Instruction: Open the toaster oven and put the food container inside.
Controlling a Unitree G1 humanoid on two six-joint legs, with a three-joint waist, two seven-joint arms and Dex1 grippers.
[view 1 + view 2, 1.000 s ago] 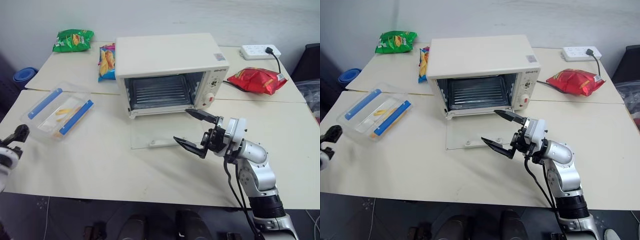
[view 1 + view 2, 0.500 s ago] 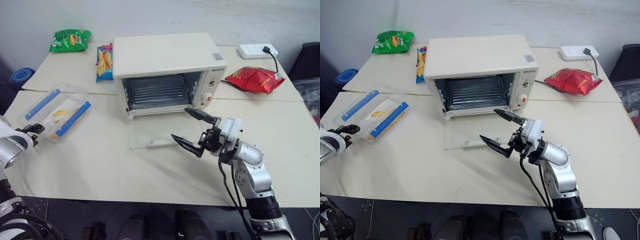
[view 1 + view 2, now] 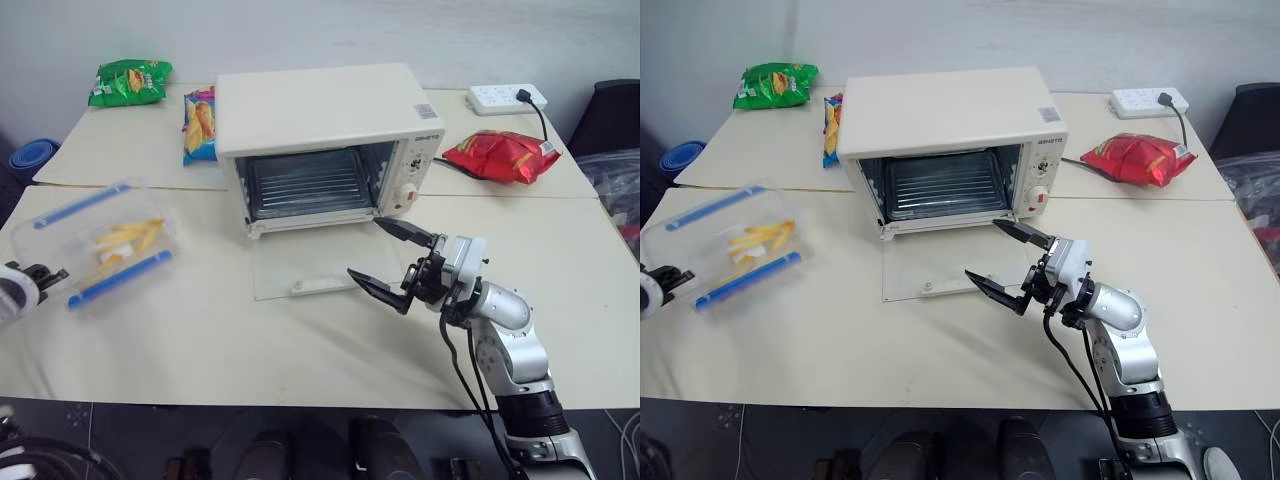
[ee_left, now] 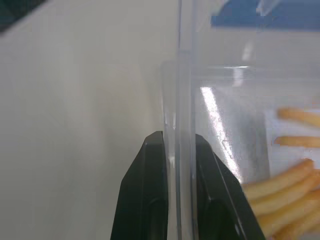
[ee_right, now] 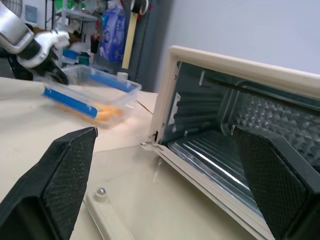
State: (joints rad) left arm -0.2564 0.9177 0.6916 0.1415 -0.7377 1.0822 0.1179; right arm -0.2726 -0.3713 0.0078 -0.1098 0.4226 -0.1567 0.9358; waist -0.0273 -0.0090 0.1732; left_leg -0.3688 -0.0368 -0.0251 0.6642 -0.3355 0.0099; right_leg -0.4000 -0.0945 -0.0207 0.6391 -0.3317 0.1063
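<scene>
The food container (image 3: 95, 252), at the frame's left and tilted off the tabletop (image 3: 300, 330), hangs from our left fingers (image 4: 150, 200) clamped on one thin wall, so it may slip or swing, while our right fingers (image 3: 395, 262) gape before the open toaster oven (image 3: 320, 140).

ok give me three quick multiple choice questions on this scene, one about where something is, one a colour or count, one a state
1. Where is the red snack bag?
A. inside the oven
B. on the table, on the control-knob side of the toaster oven
C. on the food container

2. What colour are the clip bars on the food container?
A. blue
B. red
C. green

3. What is the state of the left tool?
A. wide open over the oven door
B. shut on the power strip
C. shut on the food container's clear wall

Answers:
1 B, it lies beside the oven's knob side.
2 A, two blue bars run along the container's sides.
3 C, the left wrist view shows both fingers pinching the clear wall.
</scene>
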